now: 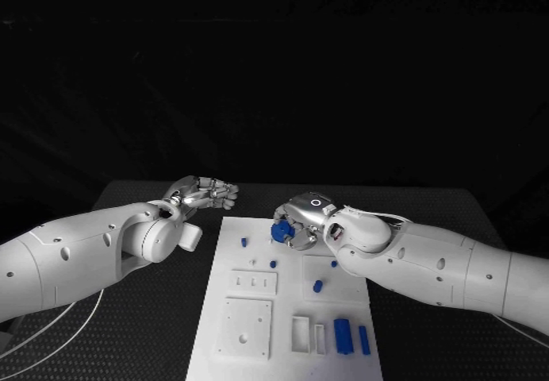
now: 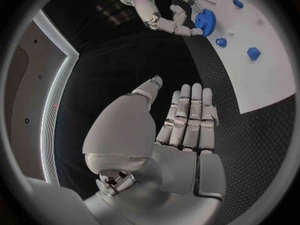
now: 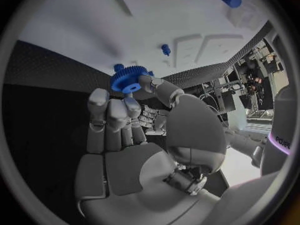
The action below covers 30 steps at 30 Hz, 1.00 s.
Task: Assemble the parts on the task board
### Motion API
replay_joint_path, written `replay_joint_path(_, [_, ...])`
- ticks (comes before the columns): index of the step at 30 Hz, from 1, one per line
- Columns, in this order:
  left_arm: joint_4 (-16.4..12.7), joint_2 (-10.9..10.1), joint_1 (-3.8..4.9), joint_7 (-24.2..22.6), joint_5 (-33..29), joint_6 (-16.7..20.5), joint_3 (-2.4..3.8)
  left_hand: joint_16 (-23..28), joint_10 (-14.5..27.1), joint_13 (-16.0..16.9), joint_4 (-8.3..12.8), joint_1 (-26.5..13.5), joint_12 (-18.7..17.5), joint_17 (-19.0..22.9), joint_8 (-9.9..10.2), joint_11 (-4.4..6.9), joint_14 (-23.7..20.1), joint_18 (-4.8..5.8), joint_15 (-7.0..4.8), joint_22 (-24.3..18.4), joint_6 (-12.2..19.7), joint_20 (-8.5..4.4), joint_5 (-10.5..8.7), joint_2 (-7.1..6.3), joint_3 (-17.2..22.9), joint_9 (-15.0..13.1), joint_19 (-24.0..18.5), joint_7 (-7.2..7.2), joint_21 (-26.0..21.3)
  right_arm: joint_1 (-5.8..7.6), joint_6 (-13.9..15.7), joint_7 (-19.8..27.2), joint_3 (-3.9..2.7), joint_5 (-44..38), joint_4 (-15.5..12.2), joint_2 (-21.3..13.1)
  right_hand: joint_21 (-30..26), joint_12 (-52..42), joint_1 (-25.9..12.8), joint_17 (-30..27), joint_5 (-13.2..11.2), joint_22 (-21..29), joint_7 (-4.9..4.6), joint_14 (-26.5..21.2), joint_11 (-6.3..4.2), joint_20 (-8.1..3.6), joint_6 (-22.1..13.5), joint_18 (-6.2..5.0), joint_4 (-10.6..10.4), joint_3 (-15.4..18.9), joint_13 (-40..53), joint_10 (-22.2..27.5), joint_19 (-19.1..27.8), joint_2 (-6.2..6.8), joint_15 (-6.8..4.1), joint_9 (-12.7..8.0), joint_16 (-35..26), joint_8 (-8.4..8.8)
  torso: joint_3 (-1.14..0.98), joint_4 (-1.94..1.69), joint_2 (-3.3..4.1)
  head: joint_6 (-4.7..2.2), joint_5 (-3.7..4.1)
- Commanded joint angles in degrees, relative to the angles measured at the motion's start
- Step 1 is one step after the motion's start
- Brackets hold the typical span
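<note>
Right robot hand point(image 1: 303, 222) pinches a small blue toothed gear point(image 1: 282, 231) above the white task board point(image 1: 286, 317); left robot hand point(image 1: 204, 193) is empty, fingers straight and together.

Matt white task board point(image 1: 286, 317) – glossy blue gear point(image 1: 282, 231) (plastic-looking).

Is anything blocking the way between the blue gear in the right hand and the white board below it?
Nothing visible does. The right hand pinches the blue gear over the far end of the task board. Small blue pegs stand nearby, off to the side. The left hand is off the board.
</note>
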<state>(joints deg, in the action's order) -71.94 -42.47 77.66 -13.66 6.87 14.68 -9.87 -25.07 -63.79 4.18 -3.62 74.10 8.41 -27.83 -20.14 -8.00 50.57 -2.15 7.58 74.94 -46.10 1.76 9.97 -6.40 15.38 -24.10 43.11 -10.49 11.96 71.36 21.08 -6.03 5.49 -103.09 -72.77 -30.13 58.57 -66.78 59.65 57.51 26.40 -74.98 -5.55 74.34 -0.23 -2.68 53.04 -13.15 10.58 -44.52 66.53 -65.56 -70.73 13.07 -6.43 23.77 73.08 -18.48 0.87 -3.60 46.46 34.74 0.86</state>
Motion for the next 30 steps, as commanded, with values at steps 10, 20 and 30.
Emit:
replay_joint_path(10, [0.34, 0.57, 0.09, -0.45, 0.16, -0.78, 0.04, 0.22, -0.50, -0.09, 0.29, -0.74, -0.36, 0.08, 0.40, -0.04, -0.13, -0.98, 0.31, 1.22, -0.39, 0.32, -0.19, 0.03, -0.02, 0.09, -0.02, 0.16, 0.00, -1.22, 1.25, -0.63, 0.35, -2.37, 3.44, 3.61, 0.38, -0.23, 0.02, 0.10, -0.59, -0.86, -0.42, 0.18, -0.18, -0.29, 4.56, -1.85, -0.51, 0.02, -0.14, -0.24, -0.54, 0.64, -0.07, 0.34, -0.32, -0.69, 0.03, -0.13, 0.09, -0.08, -0.52])
replay_joint_path(20, [0.39, 0.56, 0.09, -0.46, 0.16, -0.81, 0.04, 0.22, -0.50, -0.10, 0.30, -0.74, -0.38, 0.08, 0.43, -0.04, -0.13, -0.98, 0.31, 1.22, -0.39, 0.32, -0.19, 0.05, -0.02, 0.09, -0.02, 0.16, 0.00, -1.40, 1.27, -0.42, 0.45, -2.39, 4.30, 4.80, 0.40, -0.25, 0.32, 0.14, -0.99, -0.85, -0.44, 0.21, -0.17, -0.35, 4.48, -1.85, -0.48, -0.13, -0.14, -0.28, -0.57, 0.68, -0.06, 0.31, -0.39, -0.63, -0.03, 0.09, 0.10, 0.00, -0.90])
replay_joint_path(30, [0.40, 0.69, 0.10, -0.47, 0.16, -0.81, 0.04, 0.22, -0.50, -0.10, 0.31, -0.75, -0.40, 0.09, 0.45, -0.04, -0.13, -0.98, 0.31, 1.22, -0.38, 0.32, -0.19, 0.07, -0.01, 0.10, -0.02, 0.15, 0.00, -1.44, 1.09, -0.23, 0.65, -2.35, 5.52, 5.89, 0.41, -0.17, 0.40, 0.17, -1.16, -0.85, -0.46, 0.23, -0.15, -0.36, 4.40, -1.85, -0.45, -0.14, -0.24, -0.19, -0.57, 0.73, -0.05, 0.28, -0.42, -0.58, -0.11, 0.14, 0.11, -0.13, -0.89])
